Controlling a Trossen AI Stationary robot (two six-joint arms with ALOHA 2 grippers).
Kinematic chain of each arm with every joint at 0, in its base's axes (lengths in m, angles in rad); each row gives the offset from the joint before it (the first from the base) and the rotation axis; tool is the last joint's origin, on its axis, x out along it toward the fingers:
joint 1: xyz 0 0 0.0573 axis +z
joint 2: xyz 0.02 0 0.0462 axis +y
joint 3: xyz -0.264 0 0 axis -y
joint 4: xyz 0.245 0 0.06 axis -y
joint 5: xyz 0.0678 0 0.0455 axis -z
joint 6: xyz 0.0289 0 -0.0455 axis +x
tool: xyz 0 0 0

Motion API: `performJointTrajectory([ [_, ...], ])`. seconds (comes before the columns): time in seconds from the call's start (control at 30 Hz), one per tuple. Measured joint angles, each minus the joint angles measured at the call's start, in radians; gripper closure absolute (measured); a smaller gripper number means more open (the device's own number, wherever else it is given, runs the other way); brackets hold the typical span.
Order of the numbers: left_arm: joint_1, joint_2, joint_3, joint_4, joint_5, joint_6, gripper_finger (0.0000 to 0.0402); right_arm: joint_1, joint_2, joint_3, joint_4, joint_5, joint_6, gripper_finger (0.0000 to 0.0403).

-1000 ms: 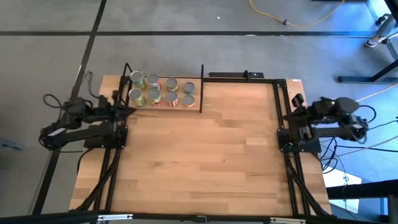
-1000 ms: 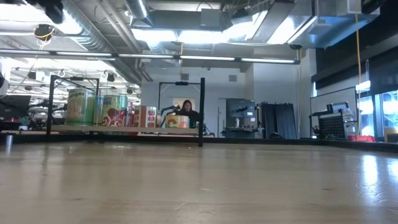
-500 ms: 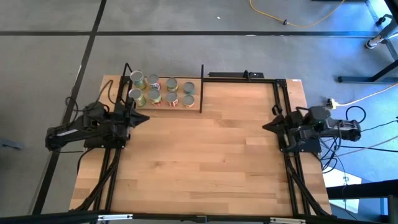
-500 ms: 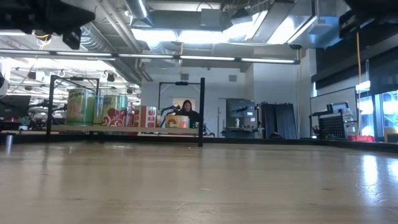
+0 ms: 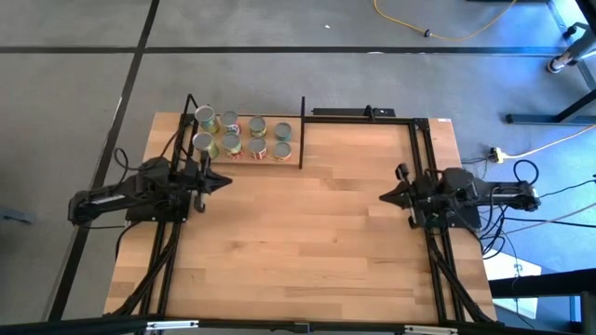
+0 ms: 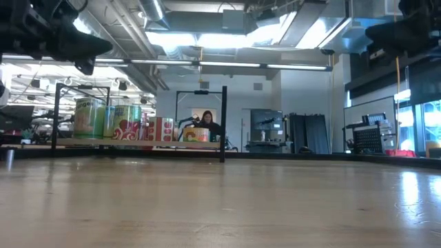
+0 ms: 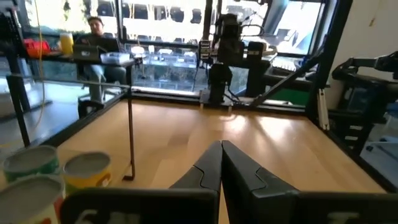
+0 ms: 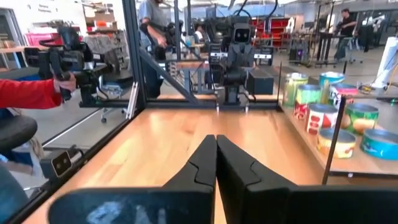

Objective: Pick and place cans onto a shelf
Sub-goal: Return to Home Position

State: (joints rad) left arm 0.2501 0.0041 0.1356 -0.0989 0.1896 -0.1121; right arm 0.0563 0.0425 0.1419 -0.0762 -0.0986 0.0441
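Cans (image 5: 256,126) fill shelf (image 5: 295,140); wrist views alone show left gripper (image 7: 220,144), right gripper (image 8: 216,138) closed

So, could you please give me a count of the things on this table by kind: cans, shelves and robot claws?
Cans: 8
Shelf: 1
Claws: 2, the left claw and the right claw, both shut and holding nothing
Total: 11

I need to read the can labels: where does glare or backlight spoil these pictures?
Low view: ceiling lights turn the left gripper and right gripper into silhouettes, glare on the table at right; the cans are lit. Left wrist view: bright windows behind. High view: even light on the shelf.
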Motion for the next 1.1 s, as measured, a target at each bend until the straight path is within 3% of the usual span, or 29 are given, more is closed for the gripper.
performJointTrajectory([
  [0.4,0.0,0.0,-0.125,0.138,-0.025,0.039,0.0401,0.0,0.0,-0.082,0.019,0.001,-0.048,0.0393],
  [0.83,0.0,0.0,-0.128,0.141,-0.031,0.098,0.0402,-0.001,0.003,-0.122,0.083,-0.004,-0.129,0.0393],
  [1.1,0.0,0.002,-0.128,0.136,-0.05,0.099,0.0402,-0.001,0.003,-0.122,0.07,0.1,-0.147,0.0393],
])
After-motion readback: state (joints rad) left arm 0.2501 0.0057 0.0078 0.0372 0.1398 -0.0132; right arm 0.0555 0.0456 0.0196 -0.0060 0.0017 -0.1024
